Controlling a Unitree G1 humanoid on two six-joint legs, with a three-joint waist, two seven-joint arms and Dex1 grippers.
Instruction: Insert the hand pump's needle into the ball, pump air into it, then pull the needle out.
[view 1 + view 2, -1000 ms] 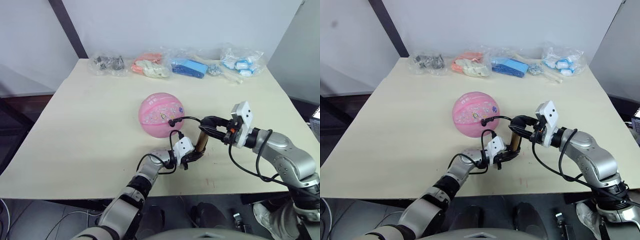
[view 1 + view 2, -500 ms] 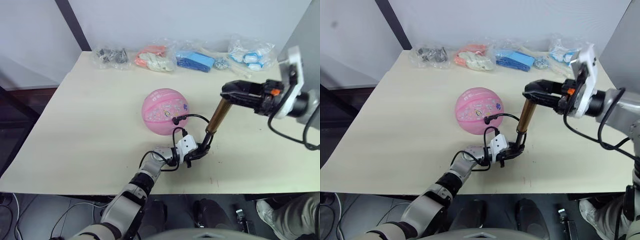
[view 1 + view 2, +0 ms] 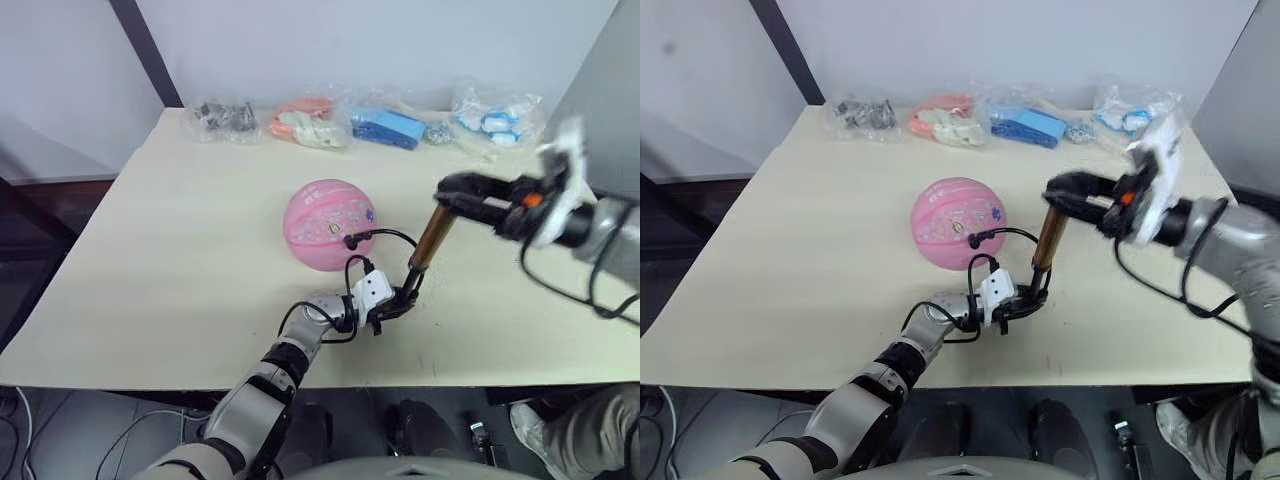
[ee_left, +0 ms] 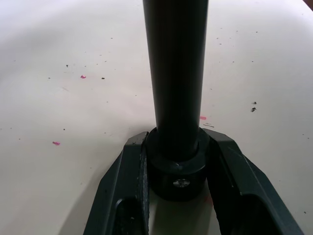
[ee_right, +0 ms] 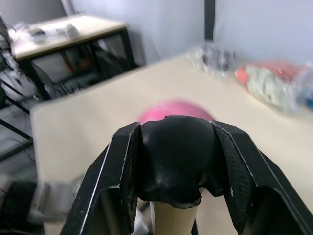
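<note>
Right gripper (image 3: 1068, 190) lower than half a second ago, pressing the handle down, pale matte table (image 3: 180, 250), round pink rubber ball (image 3: 328, 224) mid-table, slim gold-brown hand pump (image 3: 428, 240) tilted beside it, top cap pinched, left gripper (image 3: 397, 303) clamping its black base, thin needle (image 3: 347, 240) at the ball's skin.

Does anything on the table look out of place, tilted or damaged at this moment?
Nothing looks damaged or spilled. The hand pump leans, held at both ends by the left gripper and right gripper, its hose reaching the ball.

A lab-like test room: plain table (image 3: 200, 250), bagged sample items (image 3: 305, 122), bare grey walls (image 3: 350, 40).
</note>
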